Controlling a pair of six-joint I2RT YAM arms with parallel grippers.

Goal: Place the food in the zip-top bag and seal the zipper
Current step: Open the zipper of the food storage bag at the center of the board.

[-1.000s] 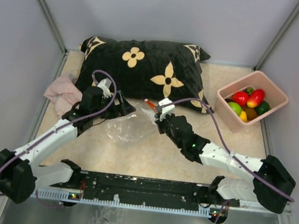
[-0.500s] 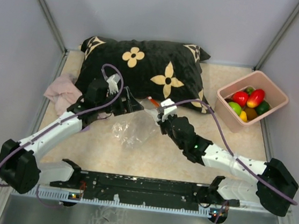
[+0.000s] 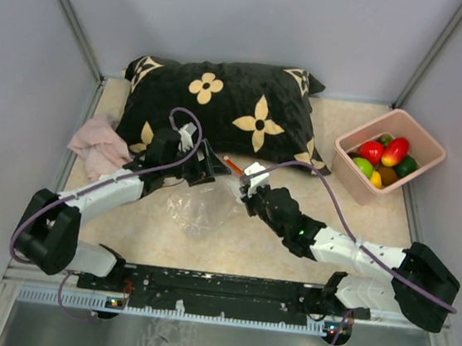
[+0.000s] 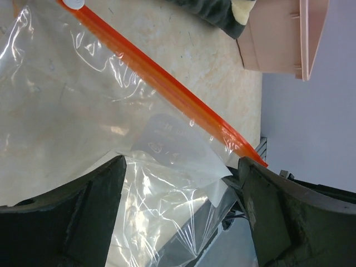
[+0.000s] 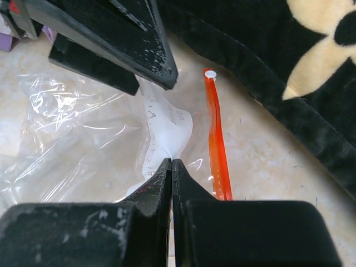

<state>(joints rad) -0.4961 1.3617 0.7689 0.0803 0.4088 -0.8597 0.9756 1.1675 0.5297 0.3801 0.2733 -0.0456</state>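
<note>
The clear zip-top bag (image 3: pixel 200 209) hangs crumpled over the table between my grippers. Its red-orange zipper (image 3: pixel 234 164) runs toward the pillow and also shows in the right wrist view (image 5: pixel 214 133) and the left wrist view (image 4: pixel 167 89). My right gripper (image 5: pixel 172 161) is shut on the bag's plastic at a white label (image 5: pixel 167 125), just left of the zipper. My left gripper (image 4: pixel 178 167) is open, its fingers (image 4: pixel 94 206) standing on either side of a raised fold of the bag (image 4: pixel 161 189). The food (image 3: pixel 385 157) lies in the pink bin.
A black pillow (image 3: pixel 222 105) with cream flowers lies behind the bag. The pink bin (image 3: pixel 354 187) stands at the right. A pink cloth (image 3: pixel 96 145) lies at the left, by the pillow. Grey walls close in both sides.
My left arm has swung right and forward, bringing its open gripper over the bag next to the right gripper. The right gripper has kept its hold; the bag shifted slightly.
</note>
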